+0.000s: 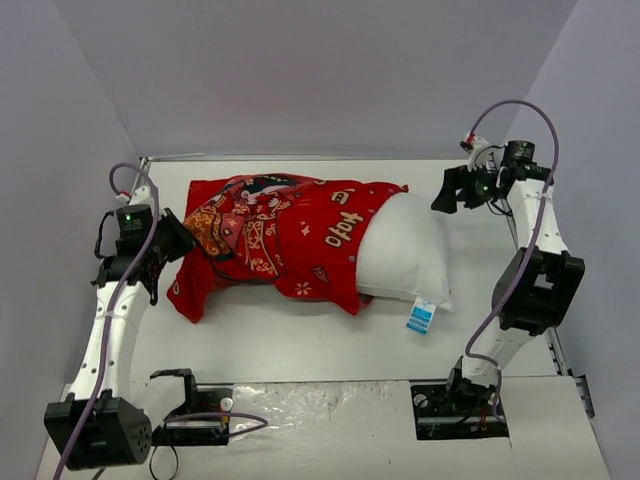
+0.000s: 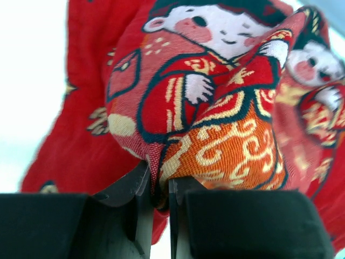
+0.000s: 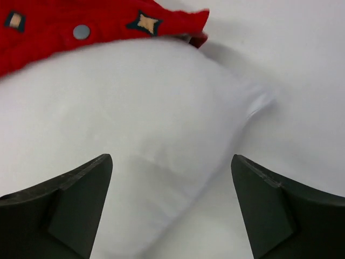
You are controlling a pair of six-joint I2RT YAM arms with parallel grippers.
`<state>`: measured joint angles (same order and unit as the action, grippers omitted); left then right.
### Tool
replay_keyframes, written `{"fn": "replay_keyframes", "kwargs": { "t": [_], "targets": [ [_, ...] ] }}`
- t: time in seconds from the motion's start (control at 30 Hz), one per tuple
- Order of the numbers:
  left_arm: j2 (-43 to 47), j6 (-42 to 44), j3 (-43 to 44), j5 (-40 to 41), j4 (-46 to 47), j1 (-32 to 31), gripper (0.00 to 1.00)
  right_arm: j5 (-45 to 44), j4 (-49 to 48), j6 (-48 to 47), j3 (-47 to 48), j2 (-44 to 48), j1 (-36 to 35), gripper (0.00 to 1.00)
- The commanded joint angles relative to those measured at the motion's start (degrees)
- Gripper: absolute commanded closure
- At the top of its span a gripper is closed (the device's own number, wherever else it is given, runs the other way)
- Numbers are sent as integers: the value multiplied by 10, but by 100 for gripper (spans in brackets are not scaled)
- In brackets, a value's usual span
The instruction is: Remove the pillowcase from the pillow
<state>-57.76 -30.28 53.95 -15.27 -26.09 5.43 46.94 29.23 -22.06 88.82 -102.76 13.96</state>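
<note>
The red pillowcase [image 1: 270,235] printed with cartoon children covers the left part of the white pillow [image 1: 405,250]. The pillow's right end sticks out bare, with a small blue-and-white tag [image 1: 421,317] at its near edge. My left gripper [image 1: 178,240] is shut on a fold of the pillowcase [image 2: 215,102] at its left end; in the left wrist view the cloth is pinched between the fingers [image 2: 141,199]. My right gripper [image 1: 452,190] is open and empty, hovering just right of the pillow's far right corner [image 3: 161,124].
The pillow lies on a white table [image 1: 300,340] between grey walls. A crinkled plastic sheet [image 1: 320,410] covers the near edge between the arm bases. The red cover's open edge with a snap button [image 3: 81,31] shows in the right wrist view.
</note>
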Motion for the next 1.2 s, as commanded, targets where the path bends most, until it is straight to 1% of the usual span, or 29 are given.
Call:
{"fn": "replay_keyframes", "kwargs": {
  "t": [0.0,0.03,0.07,0.1,0.13,0.17,0.2,0.27,0.3,0.33,0.37,0.4,0.43,0.47,0.53,0.63,0.67,0.7,0.73,0.8,0.87,0.93,0.97,1.0,1.03,1.07,1.1,1.13,1.17],
  "targets": [
    [-51,-49,62,17,64,-2,98,-3,205,-348,81,73,-95,9],
    [-64,-53,70,15,61,-4,98,-34,208,-374,75,93,-129,5],
    [-87,-59,88,16,55,-8,98,-70,203,-396,46,139,-206,2],
    [-96,-60,97,16,50,-9,98,-110,189,-396,25,163,-247,0],
    [-106,-63,106,17,46,-9,98,-195,149,-384,2,183,-289,0],
    [-115,-67,125,20,39,-10,98,-226,143,-382,-37,217,-326,0],
    [-133,-69,134,20,30,-9,98,-247,138,-381,-54,232,-394,0],
    [-161,-74,163,19,21,-13,98,-331,94,-327,-92,276,-464,0],
    [-169,-76,171,16,14,-14,98,-371,64,-297,-139,291,-543,0],
    [-176,-76,181,16,10,-18,98,-463,6,-241,-165,305,-581,0],
    [-181,-76,189,16,6,-20,98,-526,-27,-208,-191,333,-622,0],
    [-188,-76,202,17,2,-24,98,-574,-60,-180,-237,345,-655,0],
    [-190,-76,207,18,1,-24,98,-612,-88,-164,-253,353,-708,0],
    [-191,-77,215,19,-5,-24,98,-667,-98,-136,-265,359,-725,0],
    [-188,-73,220,22,-8,-24,98,-696,-109,-99,-290,358,-733,0],
    [-184,-74,218,18,-10,-22,98,-726,-131,-85,-347,357,-734,0],
    [-184,-76,216,16,-9,-22,98,-743,-145,-84,-364,355,-733,0],
    [-182,-79,214,14,-7,-23,98,-758,-187,-88,-384,353,-733,0],
    [-179,-82,212,13,-5,-23,98,-771,-213,-98,-425,344,-728,0],
    [-171,-85,210,11,-5,-23,98,-799,-283,-142,-463,330,-718,0],
    [-163,-82,210,12,-10,-20,98,-778,-286,-137,-472,293,-690,1],
    [-159,-79,210,12,-14,-16,98,-708,-278,-117,-458,255,-664,11],
    [-151,-79,208,10,-17,-10,98,-685,-272,-110,-438,242,-627,39],
    [-147,-76,206,10,-18,-7,98,-653,-266,-108,-425,210,-608,60],
    [-144,-74,205,10,-19,-4,98,-643,-258,-106,-409,192,-590,77],
    [-139,-72,204,12,-24,0,98,-623,-228,-105,-369,179,-540,100],
    [-136,-68,204,12,-27,2,98,-586,-204,-115,-343,163,-508,100],
    [-130,-65,205,13,-30,5,98,-498,-183,-120,-319,165,-477,100],
    [-128,-63,210,16,-34,11,98,-449,-144,-131,-275,172,-449,100]
  ]
}}
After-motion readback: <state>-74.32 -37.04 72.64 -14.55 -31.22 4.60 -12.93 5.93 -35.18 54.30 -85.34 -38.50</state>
